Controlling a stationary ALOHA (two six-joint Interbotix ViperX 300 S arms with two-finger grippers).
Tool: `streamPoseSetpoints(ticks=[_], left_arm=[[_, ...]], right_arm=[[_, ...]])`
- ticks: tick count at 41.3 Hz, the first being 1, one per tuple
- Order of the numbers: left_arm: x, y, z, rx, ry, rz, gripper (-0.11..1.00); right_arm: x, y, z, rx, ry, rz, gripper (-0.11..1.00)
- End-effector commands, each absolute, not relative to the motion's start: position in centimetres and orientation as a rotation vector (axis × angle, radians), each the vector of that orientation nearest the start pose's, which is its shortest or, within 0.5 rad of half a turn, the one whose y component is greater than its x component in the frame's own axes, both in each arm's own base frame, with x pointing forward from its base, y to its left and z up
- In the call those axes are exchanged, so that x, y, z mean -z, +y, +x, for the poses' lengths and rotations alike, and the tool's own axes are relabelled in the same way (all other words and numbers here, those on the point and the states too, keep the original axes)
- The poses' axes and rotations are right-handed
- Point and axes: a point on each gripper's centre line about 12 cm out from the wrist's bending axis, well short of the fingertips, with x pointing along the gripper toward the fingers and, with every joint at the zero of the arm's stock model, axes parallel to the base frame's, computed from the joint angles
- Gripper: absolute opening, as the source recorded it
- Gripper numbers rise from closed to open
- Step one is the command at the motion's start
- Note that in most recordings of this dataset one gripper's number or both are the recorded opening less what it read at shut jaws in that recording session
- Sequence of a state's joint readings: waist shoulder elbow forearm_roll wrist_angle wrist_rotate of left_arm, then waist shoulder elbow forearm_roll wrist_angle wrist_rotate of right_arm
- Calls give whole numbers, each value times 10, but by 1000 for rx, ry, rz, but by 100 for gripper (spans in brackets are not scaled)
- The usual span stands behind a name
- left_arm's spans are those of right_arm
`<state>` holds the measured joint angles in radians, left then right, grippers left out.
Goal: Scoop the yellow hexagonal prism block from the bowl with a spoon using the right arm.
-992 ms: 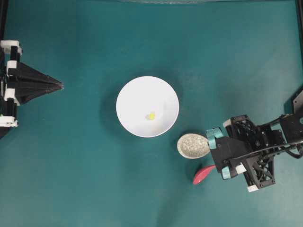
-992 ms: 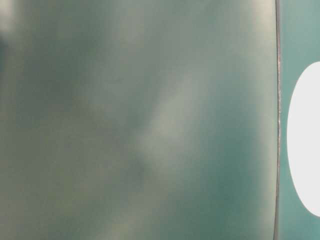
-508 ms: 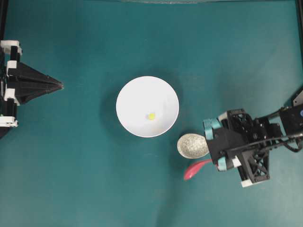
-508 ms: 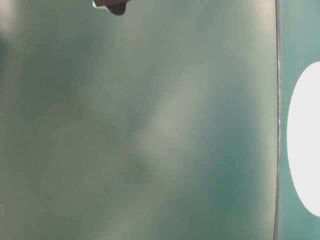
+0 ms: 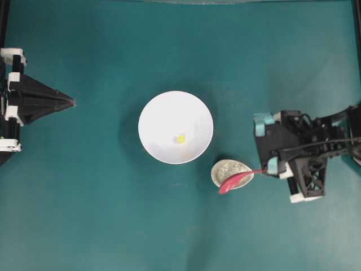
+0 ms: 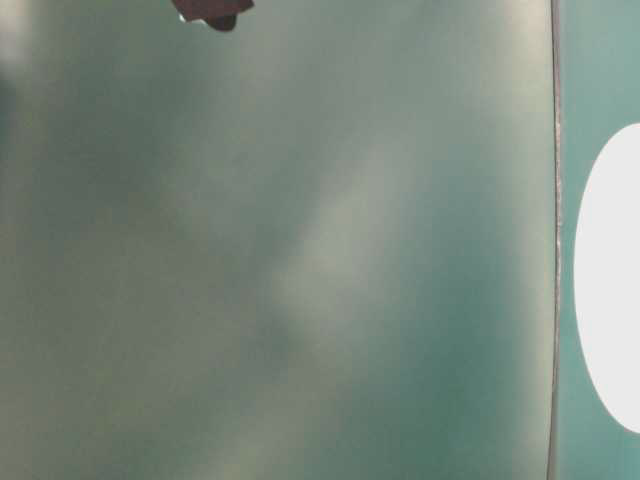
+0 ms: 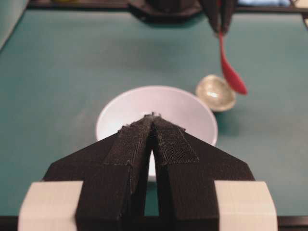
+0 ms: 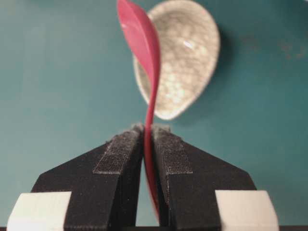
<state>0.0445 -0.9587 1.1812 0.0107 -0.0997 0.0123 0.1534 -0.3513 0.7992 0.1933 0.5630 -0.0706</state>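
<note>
The tiny yellow hexagonal prism block point(image 5: 180, 138) lies near the middle of the white bowl point(image 5: 155, 113). My right gripper point(image 5: 264, 170) is to the bowl's lower right, shut on the handle of the pink-red spoon point(image 5: 236, 182). The scoop hangs over the speckled dish point(image 5: 224, 168). In the right wrist view the fingertips point(image 8: 147, 129) pinch the spoon point(image 8: 142, 38) edge-on, scoop pointing away. My left gripper point(image 5: 72, 102) rests shut at the far left, apart from the bowl. In the left wrist view its fingers point(image 7: 166, 144) hide the block in the bowl point(image 7: 192, 108).
The small speckled cream dish point(image 8: 185, 57) sits on the teal table just right of the bowl. The table-level view is mostly a blurred teal surface, with the bowl's white edge point(image 6: 610, 280) at the right and a dark shape point(image 6: 210, 12) at the top.
My right gripper has moved toward the far side of the table and turned, carrying the spoon. The scoop has gone from below the speckled dish to over it. The left arm is unmoved.
</note>
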Motion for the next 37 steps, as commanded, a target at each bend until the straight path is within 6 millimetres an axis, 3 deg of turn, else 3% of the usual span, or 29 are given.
streamPoseSetpoints(ticks=[1,37], left_arm=[[-278,9,202,-45,93,24,0],[-279,9,201,-45,88,24,0]], right_arm=[[-211,51,279,-175,971,69,12],[-181,44,280,-137,1003,81,12]])
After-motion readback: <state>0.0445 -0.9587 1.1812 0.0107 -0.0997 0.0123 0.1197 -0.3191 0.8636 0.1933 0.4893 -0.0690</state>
